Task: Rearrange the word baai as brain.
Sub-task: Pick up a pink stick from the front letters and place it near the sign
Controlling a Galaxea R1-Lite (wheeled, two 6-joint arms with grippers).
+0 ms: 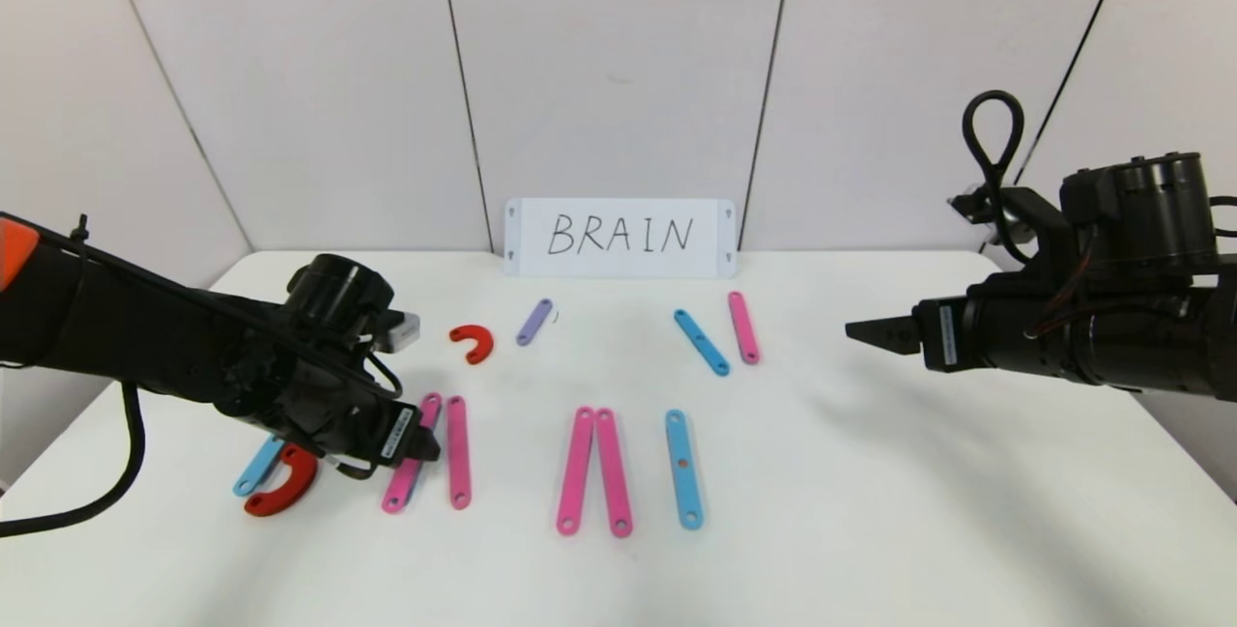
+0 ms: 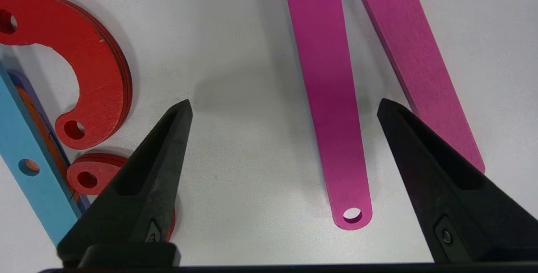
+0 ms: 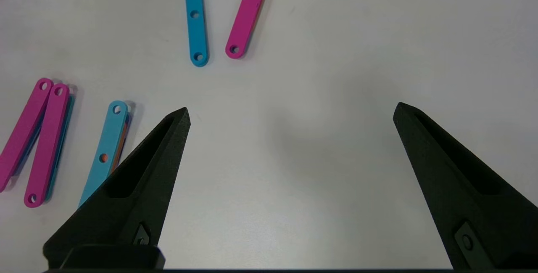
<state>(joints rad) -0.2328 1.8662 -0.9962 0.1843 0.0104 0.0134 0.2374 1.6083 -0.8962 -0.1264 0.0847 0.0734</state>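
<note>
Two arms are showing over the white desk [image 1: 870, 511]. Left gripper [image 2: 283, 107] is hanging low over the desk's near-left part, fingers [image 2: 143, 172] standing apart and clamped on nothing. Between the fingers one pink strip [image 2: 332, 109] is lying flat on the desk, nearer to one fingertip than the other, not touching either. A second pink strip [image 2: 416, 62] is lying just beside it and passing under the nearer fingertip. Outside the opposite finger a red arc [image 2: 94, 71] is resting flat, with a blue strip [image 2: 25, 155] just beyond it and another red piece [image 2: 90, 174] partly hidden behind that finger.

Right gripper [image 3: 290, 111] is hovering well above the desk's right side, fingers [image 3: 138, 189] spread wide and holding nothing, only bare desk lying between them. Outside one finger a light blue strip [image 3: 105, 151] is lying close, partly hidden by it, with a pair of pink strips [image 3: 38, 138] meeting at one end farther out. Ahead of the fingertips another blue strip [image 3: 195, 16] and another pink strip [image 3: 248, 12] are lying side by side, well apart from the fingers.

From the head view a small red arc [image 1: 473, 341] and a short purple strip [image 1: 533, 322] are sitting farther back, ahead of the left fingers. White card [image 1: 619, 237] reading BRAIN is standing against the back wall.
</note>
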